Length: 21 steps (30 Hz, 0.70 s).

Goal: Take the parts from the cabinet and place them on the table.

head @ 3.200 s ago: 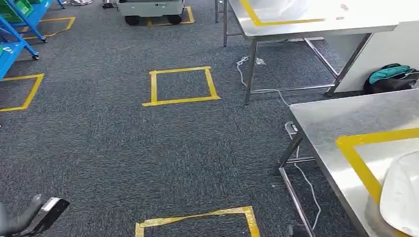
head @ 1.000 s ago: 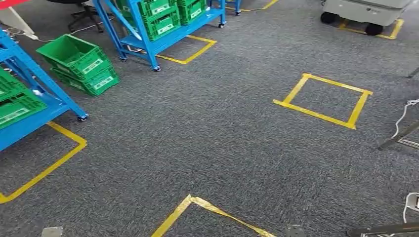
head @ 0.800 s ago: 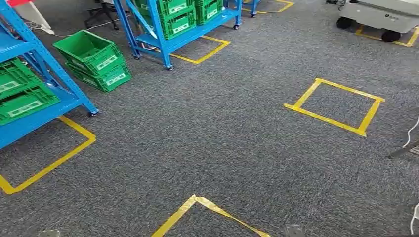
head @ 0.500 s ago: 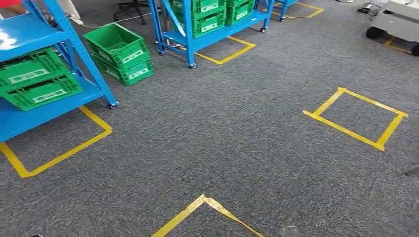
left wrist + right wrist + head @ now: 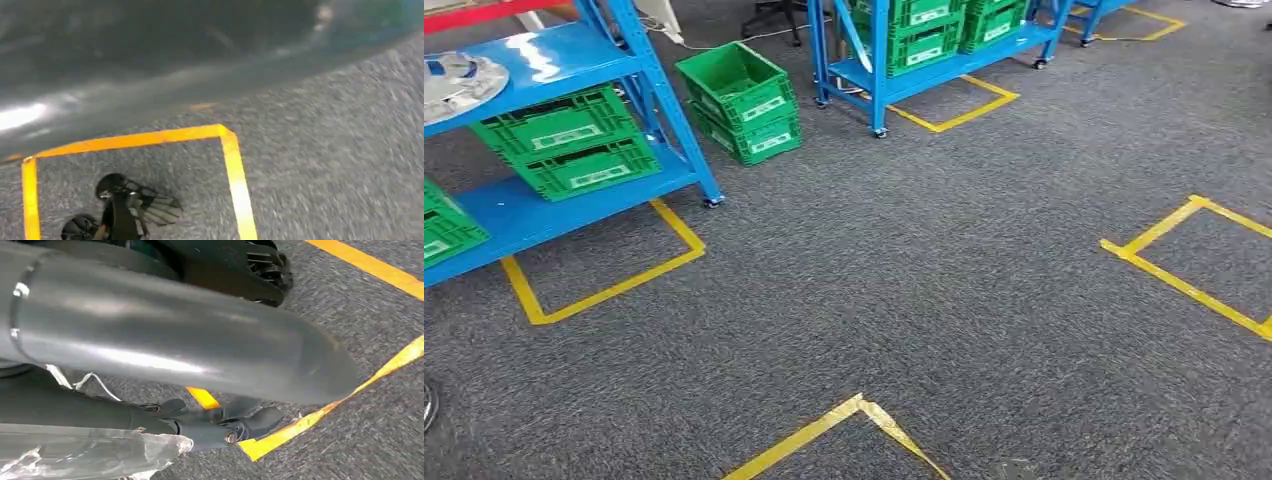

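task stage: between carries, as i read it. nothing in the right hand, cabinet [image 5: 554,55] off to the left and not yet within reach. a pale, shiny part [image 5: 459,78] lies on its upper blue shelf, near the edge of the head view. pickup, the walk to the table and the set-down are all left for this one.

right hand [image 5: 220,424]: hangs low over the floor, dark fingers stretched out and a little apart, nothing between them. left hand: cannot tell, its wrist view is mostly grey blur.

surface: dark grey carpet [image 5: 874,280], marked with yellow tape squares [image 5: 604,290].

room: green crates [image 5: 564,150] on the cabinet's lower shelf, two more stacked on the floor [image 5: 744,100], a second blue rack [image 5: 874,70] just beyond.
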### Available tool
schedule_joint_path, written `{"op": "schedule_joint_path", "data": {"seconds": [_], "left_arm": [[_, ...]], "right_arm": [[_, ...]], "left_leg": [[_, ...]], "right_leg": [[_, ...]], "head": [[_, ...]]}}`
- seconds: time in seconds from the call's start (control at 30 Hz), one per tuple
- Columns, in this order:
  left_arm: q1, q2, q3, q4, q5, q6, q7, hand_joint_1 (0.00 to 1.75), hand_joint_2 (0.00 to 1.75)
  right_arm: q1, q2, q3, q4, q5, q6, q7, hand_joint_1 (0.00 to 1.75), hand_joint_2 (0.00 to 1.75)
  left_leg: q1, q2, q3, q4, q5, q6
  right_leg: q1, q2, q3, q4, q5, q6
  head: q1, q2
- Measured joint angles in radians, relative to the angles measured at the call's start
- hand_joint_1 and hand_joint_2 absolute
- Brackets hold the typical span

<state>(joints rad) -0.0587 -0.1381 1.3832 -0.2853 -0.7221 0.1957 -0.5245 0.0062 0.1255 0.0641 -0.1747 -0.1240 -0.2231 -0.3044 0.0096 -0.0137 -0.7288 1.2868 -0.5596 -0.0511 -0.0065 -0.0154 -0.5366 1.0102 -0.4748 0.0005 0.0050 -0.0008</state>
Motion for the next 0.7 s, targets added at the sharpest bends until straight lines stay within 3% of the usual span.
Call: {"op": "schedule_joint_path", "data": {"seconds": [0.03, 0.07, 0.1, 0.13, 0.17, 0.2, 0.27, 0.33, 0.37, 0.4, 0.47, 0.5, 0.53, 0.57, 0.63, 0.67, 0.7], "left_arm": [[0.002, -0.002, 0.000, 0.000, -0.001, 0.008, 0.000, 0.00, 0.00], [0.004, -0.003, 0.000, 0.001, -0.003, 0.015, 0.000, 0.00, 0.00], [0.004, -0.004, 0.000, 0.001, -0.008, 0.022, 0.000, 0.00, 0.00], [0.003, -0.005, 0.000, 0.001, -0.011, 0.027, 0.001, 0.00, 0.00], [0.001, -0.006, 0.000, 0.002, -0.012, 0.031, 0.002, 0.00, 0.00], [-0.005, -0.009, 0.000, 0.002, -0.014, 0.033, 0.004, 0.00, 0.00], [-0.005, -0.014, 0.000, 0.004, -0.017, 0.037, 0.005, 0.00, 0.00], [0.000, -0.021, 0.000, 0.005, -0.021, 0.040, 0.007, 0.00, 0.00], [0.000, -0.025, 0.000, 0.005, -0.023, 0.041, 0.009, 0.00, 0.00], [-0.001, -0.024, 0.000, 0.005, -0.026, 0.044, 0.010, 0.00, 0.00], [-0.004, -0.026, 0.000, 0.005, -0.032, 0.044, 0.011, 0.00, 0.00], [-0.004, -0.027, 0.000, 0.005, -0.032, 0.044, 0.012, 0.00, 0.00], [-0.003, -0.027, 0.000, 0.005, -0.032, 0.044, 0.013, 0.00, 0.00], [-0.001, -0.028, 0.000, 0.005, -0.033, 0.044, 0.013, 0.00, 0.00], [-0.001, -0.029, 0.000, 0.005, -0.034, 0.044, 0.013, 0.00, 0.00], [-0.002, -0.029, 0.000, 0.005, -0.034, 0.044, 0.013, 0.00, 0.00], [-0.003, -0.029, 0.000, 0.005, -0.034, 0.045, 0.013, 0.00, 0.00]], "right_arm": [[-0.001, 0.000, -0.001, 0.000, 0.000, -0.003, 0.000, 0.00, 0.00], [-0.002, 0.000, -0.003, 0.000, 0.000, -0.007, 0.000, 0.00, 0.00], [-0.003, 0.000, -0.004, 0.000, 0.000, -0.008, 0.000, 0.00, 0.00], [-0.004, 0.001, -0.005, 0.000, 0.000, -0.008, 0.000, 0.00, 0.00], [-0.004, 0.002, -0.005, 0.000, 0.001, -0.008, 0.000, 0.00, 0.00], [-0.004, 0.002, -0.006, 0.000, 0.001, -0.009, 0.000, 0.00, 0.00], [-0.004, 0.002, -0.007, 0.000, 0.000, -0.010, 0.000, 0.00, 0.00], [-0.007, 0.002, -0.007, 0.000, 0.000, -0.010, 0.000, 0.00, 0.00], [-0.008, 0.002, -0.008, 0.000, 0.000, -0.010, -0.001, 0.00, 0.00], [-0.007, 0.002, -0.008, 0.000, -0.002, -0.010, -0.002, 0.00, 0.00], [-0.003, 0.002, -0.013, 0.000, -0.002, -0.010, -0.003, 0.00, 0.00], [-0.001, 0.002, -0.014, 0.000, -0.002, -0.009, -0.003, 0.00, 0.00], [0.001, 0.002, -0.015, 0.000, -0.002, -0.010, -0.003, 0.00, 0.00], [0.001, 0.002, -0.016, 0.000, -0.002, -0.010, -0.003, 0.00, 0.00], [0.000, 0.002, -0.017, 0.000, -0.002, -0.010, -0.003, 0.00, 0.00], [0.000, 0.002, -0.018, 0.000, -0.002, -0.010, -0.003, 0.00, 0.00], [0.000, 0.002, -0.019, 0.000, -0.002, -0.009, -0.003, 0.00, 0.00]], "left_leg": [[0.000, 0.001, 0.000, 0.003, 0.012, 0.000], [0.000, 0.002, 0.019, -0.034, 0.042, 0.000], [0.000, 0.007, 0.061, -0.113, 0.087, 0.002], [-0.001, 0.022, 0.109, -0.201, 0.126, 0.005], [-0.003, 0.065, 0.151, -0.274, 0.147, 0.009], [-0.012, 0.078, 0.161, -0.305, 0.134, 0.014], [-0.012, 0.059, 0.158, -0.301, 0.133, 0.030], [-0.009, 0.039, 0.161, -0.307, 0.137, 0.044], [-0.004, 0.032, 0.162, -0.308, 0.139, 0.048], [-0.002, 0.026, 0.162, -0.308, 0.139, 0.056], [-0.002, 0.006, 0.160, -0.308, 0.139, 0.062], [-0.002, -0.006, 0.160, -0.307, 0.139, 0.062], [-0.002, -0.016, 0.160, -0.307, 0.139, 0.062], [-0.002, -0.029, 0.161, -0.307, 0.139, 0.062], [0.000, -0.055, 0.165, -0.306, 0.139, 0.058], [0.001, -0.065, 0.167, -0.306, 0.138, 0.054], [-0.005, -0.075, 0.163, -0.300, 0.137, 0.046]], "right_leg": [[0.000, -0.011, 0.001, 0.000, 0.000, 0.000], [0.000, -0.021, 0.001, 0.000, -0.001, 0.001], [0.000, -0.032, 0.003, 0.000, -0.002, 0.003], [0.000, -0.041, 0.006, 0.000, -0.004, 0.005], [0.002, -0.049, 0.010, 0.000, -0.007, 0.010], [0.012, -0.056, 0.009, 0.007, -0.014, 0.019], [0.012, -0.072, 0.008, -0.002, -0.016, 0.027], [0.011, -0.090, 0.027, -0.005, -0.020, 0.036], [0.008, -0.054, 0.016, 0.012, -0.035, 0.044], [0.005, -0.018, -0.006, 0.064, -0.070, 0.047], [0.003, 0.008, -0.083, 0.228, -0.145, 0.053], [0.003, 0.011, -0.121, 0.300, -0.167, 0.055], [0.003, 0.012, -0.138, 0.320, -0.161, 0.055], [0.003, 0.012, -0.131, 0.292, -0.130, 0.054], [-0.002, 0.026, -0.061, 0.130, -0.031, 0.052], [-0.006, 0.052, -0.024, 0.049, 0.006, 0.052], [-0.009, 0.092, -0.008, 0.011, -0.003, 0.051]], "head": [[0.000, 0.000], [0.000, 0.000], [0.000, 0.000], [0.000, 0.000], [-0.001, 0.000], [-0.003, 0.000], [0.002, 0.000], [0.000, 0.000], [0.003, 0.000], [0.009, 0.000], [0.013, 0.000], [0.013, 0.000], [0.014, 0.000], [0.014, 0.000], [0.014, 0.000], [0.014, 0.000], [0.015, 0.000]]}}
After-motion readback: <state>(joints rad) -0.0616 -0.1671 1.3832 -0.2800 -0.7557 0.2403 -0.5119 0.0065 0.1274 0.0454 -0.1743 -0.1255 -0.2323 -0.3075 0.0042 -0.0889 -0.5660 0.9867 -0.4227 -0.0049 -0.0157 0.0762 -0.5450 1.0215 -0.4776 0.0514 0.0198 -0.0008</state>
